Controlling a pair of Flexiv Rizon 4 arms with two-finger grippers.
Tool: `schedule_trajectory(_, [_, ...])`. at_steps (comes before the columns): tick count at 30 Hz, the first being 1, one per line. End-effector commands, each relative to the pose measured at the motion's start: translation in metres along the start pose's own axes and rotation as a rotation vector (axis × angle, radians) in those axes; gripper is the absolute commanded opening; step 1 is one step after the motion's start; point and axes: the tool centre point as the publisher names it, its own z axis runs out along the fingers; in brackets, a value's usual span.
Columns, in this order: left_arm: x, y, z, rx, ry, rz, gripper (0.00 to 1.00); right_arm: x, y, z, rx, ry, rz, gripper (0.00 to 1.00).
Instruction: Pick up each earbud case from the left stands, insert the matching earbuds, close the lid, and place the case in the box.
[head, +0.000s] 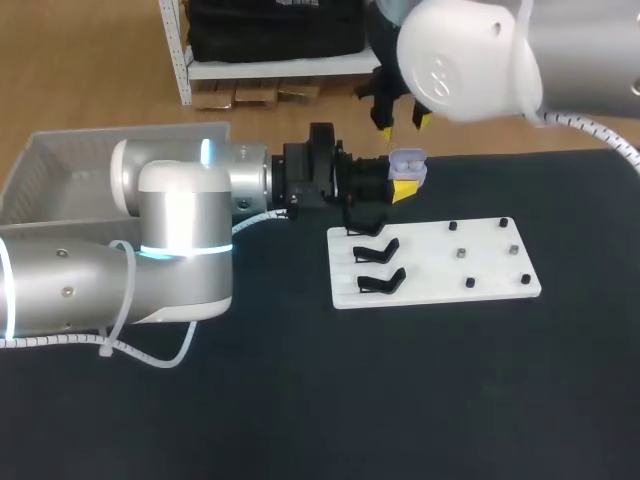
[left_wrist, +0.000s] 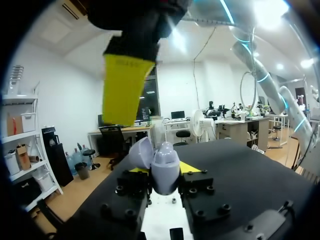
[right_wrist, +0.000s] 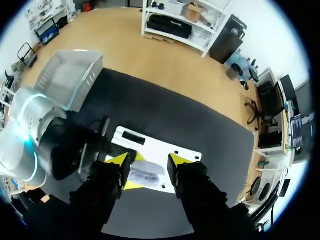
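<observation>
The left gripper (head: 404, 181) is clenched on the lavender earbud case (head: 408, 163), holding it up off the black table (head: 450, 400) near the far corner of the white board (head: 480, 268), at the end where the black stands (head: 378, 250) sit. In the left wrist view the earbud case (left_wrist: 165, 169) sits upright between that gripper's two black fingers, touched from both sides, with yellow showing at either flank; its lid (left_wrist: 141, 152) is swung open and leans away to one side. The right gripper (head: 401, 124) hangs just above the case with its fingers spread apart, and one of its yellow fingertips (left_wrist: 125, 89) looms close over the open lid. Seen from the right wrist, the case (right_wrist: 146, 173) lies under the gap between the right gripper's (right_wrist: 149, 161) spread yellow tips, centred between them; neither tip appears to touch it. The left gripper (right_wrist: 102, 150) comes in from beside it there. On the board's other half stand six small pieces (head: 460, 253), four black and two silver-grey. The pale box (head: 60, 170) sits well apart, at the table's far left edge.
</observation>
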Motion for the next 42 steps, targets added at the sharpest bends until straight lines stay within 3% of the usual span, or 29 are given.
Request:
schedule_trajectory(1, [0.001, -0.003, 0.0, -0.01, -0.007, 0.005, 0.0, -0.014, -0.008, 0.02, -0.011, 0.036, 0.019, 0.48])
schedule_trajectory(7, [0.001, -0.003, 0.0, -0.01, -0.007, 0.005, 0.0, -0.007, -0.017, 0.037, -0.015, 0.083, 0.061, 0.49])
schedule_trajectory(24, [0.001, -0.003, 0.0, -0.01, -0.007, 0.005, 0.0, 0.024, -0.009, 0.033, -0.02, 0.101, 0.094, 0.49])
schedule_trajectory(30, [0.001, -0.003, 0.0, -0.01, -0.007, 0.005, 0.0, 0.025, -0.02, 0.011, 0.005, 0.025, 0.162, 0.5])
schedule_trajectory(34, [0.001, -0.003, 0.0, -0.01, -0.007, 0.005, 0.0, 0.031, -0.034, -0.011, 0.02, -0.05, 0.224, 0.66])
schedule_trajectory(37, [-0.013, 0.007, -0.023, -0.057, -0.051, 0.016, 0.0, 0.039, -0.041, -0.019, 0.011, -0.092, 0.26, 0.99])
schedule_trajectory(42, [-0.035, 0.028, -0.076, -0.154, -0.08, 0.067, 0.0, 0.055, -0.043, -0.018, -0.037, -0.135, 0.32, 1.0])
